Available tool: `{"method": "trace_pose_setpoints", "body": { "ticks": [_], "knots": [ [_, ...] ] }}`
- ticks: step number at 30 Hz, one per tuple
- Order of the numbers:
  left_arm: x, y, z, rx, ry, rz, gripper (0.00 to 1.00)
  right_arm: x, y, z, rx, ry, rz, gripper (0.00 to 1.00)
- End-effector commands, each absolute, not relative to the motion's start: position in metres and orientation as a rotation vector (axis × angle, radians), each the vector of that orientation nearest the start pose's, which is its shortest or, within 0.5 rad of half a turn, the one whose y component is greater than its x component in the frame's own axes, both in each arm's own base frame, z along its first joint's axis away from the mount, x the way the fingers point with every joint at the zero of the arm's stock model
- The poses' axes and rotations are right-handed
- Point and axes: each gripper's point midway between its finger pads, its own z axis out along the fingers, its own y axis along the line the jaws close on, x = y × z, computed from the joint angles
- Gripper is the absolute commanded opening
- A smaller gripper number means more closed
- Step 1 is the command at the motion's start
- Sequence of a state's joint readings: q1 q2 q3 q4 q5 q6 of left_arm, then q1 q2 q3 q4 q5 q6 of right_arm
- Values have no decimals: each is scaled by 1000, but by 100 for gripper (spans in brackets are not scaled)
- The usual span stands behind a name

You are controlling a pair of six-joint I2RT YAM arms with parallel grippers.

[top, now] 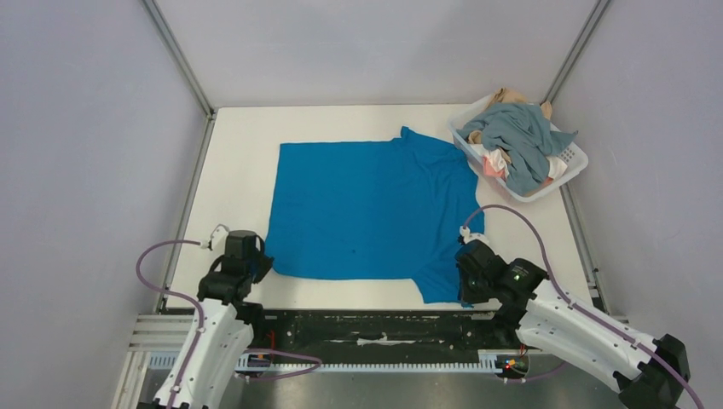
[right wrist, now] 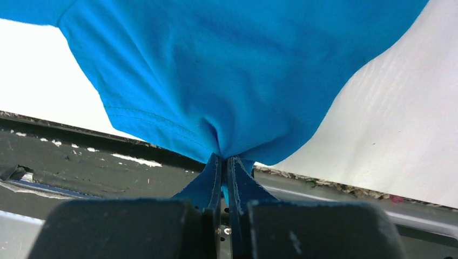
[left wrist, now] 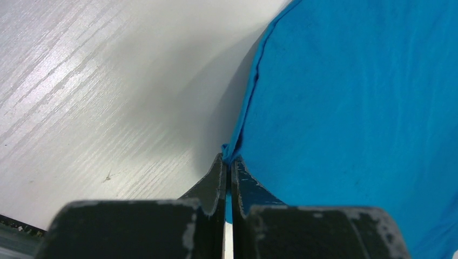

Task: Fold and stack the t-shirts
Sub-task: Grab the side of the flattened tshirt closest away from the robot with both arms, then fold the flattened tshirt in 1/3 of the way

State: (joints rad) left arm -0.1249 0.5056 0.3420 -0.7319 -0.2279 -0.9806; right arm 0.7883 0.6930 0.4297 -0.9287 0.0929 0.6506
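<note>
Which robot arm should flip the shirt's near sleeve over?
Right. The right end effector is shut on the near sleeve of the blue t-shirt; the left end effector pinches the hem corner, far from that sleeve.

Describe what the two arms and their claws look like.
The left arm and right arm have white shells and black wrist sections, each with a looping lilac cable. The left claw and right claw are black, with flat tapered fingers scuffed at the edges. The right wrist carries a small green light.
</note>
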Motion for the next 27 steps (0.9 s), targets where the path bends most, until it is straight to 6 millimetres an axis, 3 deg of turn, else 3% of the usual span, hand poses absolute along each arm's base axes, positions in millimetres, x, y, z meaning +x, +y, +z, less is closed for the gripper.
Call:
{"method": "trace_pose_setpoints", "body": {
  "ticks": [1, 9, 14, 19, 23, 27],
  "knots": [
    [191, -18, 59, -1130, 2140, -242, 2, 121, 106, 61, -151, 2627, 226, 0],
    [233, -33, 67, -1093, 2176, -294, 2, 207, 123, 115, -94, 2335, 117, 0],
    [250, -25, 76, -1099, 2164, -222, 2, 250, 123, 133, -12, 2250, 126, 0],
    [266, -19, 85, -1119, 2106, -202, 2, 280, 115, 146, 52, 2199, 140, 0],
    [285, -18, 91, -1132, 2079, -193, 2, 293, 111, 140, 88, 2221, 137, 0],
    [302, -21, 88, -1129, 2099, -180, 2, 308, 124, 139, 52, 2232, 178, 0]
  ]
}}
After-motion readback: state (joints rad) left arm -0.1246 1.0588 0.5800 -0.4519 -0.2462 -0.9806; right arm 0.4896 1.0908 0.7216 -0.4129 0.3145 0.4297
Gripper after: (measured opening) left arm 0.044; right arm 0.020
